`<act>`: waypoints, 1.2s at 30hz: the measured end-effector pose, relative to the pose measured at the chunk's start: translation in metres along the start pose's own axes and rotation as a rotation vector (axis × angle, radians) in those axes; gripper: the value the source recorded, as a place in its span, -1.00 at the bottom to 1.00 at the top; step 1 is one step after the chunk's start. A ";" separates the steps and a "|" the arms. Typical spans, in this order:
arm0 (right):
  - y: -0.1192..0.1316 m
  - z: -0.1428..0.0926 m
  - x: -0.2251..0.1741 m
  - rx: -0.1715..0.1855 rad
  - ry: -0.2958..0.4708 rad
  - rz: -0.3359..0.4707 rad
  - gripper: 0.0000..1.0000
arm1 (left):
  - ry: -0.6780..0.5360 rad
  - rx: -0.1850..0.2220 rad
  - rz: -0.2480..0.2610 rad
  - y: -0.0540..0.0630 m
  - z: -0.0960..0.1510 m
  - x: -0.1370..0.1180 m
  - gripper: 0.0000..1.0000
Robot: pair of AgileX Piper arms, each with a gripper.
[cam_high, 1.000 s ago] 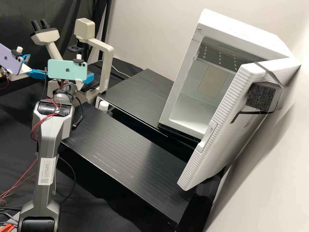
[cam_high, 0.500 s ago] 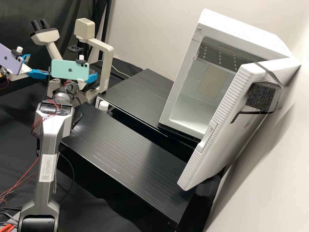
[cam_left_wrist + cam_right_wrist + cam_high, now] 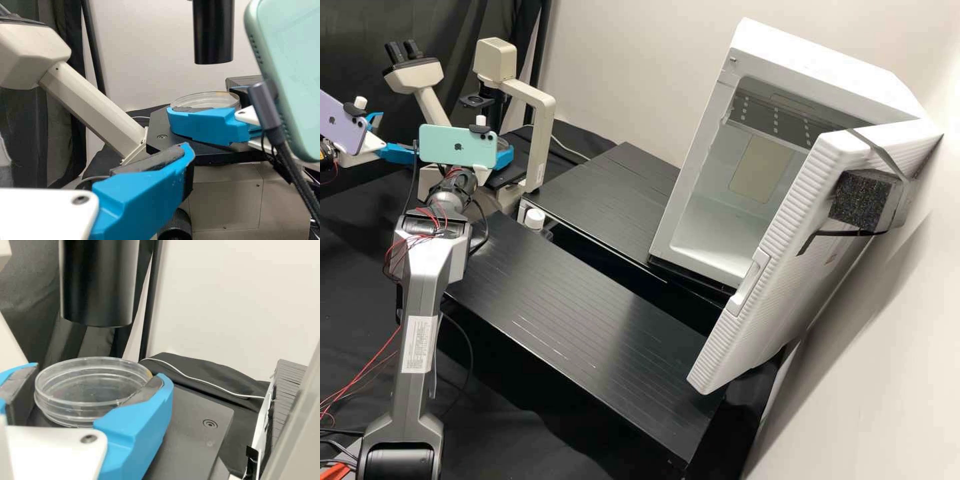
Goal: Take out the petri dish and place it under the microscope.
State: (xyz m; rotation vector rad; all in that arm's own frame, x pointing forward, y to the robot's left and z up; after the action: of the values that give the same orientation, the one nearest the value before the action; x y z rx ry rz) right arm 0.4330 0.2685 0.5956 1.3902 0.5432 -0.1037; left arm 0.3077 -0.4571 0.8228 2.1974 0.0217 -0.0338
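Levelly, a clear petri dish [image 3: 82, 412] is lying, right claw [image 3: 504, 157] grasping it, left claw [image 3: 399, 136] gaping, high view's upper left.

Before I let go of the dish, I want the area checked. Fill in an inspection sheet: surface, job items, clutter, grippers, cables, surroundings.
Surface: grooved black platform, reflecting light; spills: nothing seen.
Job items: petri dish at the stage of the microscope, below its black tube; full seating cannot be told.
Clutter: white-capped container by the platform's edge.
Grippers: right gripper closed around the dish; left gripper open, near the microscope.
Cables: red wires loop along the nearer arm; white cable runs behind the stage.
Surroundings: white cabinet, door open.
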 end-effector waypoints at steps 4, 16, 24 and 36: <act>-0.001 0.002 0.002 0.006 -0.029 -0.005 -1.00 | 0.000 0.000 0.000 0.000 0.000 0.000 1.00; 0.001 0.007 0.002 -0.021 -0.093 0.002 1.00 | 0.000 0.000 0.000 0.000 0.000 0.000 1.00; 0.000 0.012 0.001 -0.003 -0.061 0.022 1.00 | 0.000 0.000 0.000 0.000 0.000 0.000 1.00; 0.019 0.010 -0.037 0.031 0.067 0.015 1.00 | 0.000 0.000 0.000 0.000 0.000 0.000 1.00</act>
State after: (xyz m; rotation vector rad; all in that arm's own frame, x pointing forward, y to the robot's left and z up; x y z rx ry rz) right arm 0.4110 0.2539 0.6291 1.4313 0.5891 -0.0534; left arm 0.3077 -0.4571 0.8228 2.1974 0.0217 -0.0338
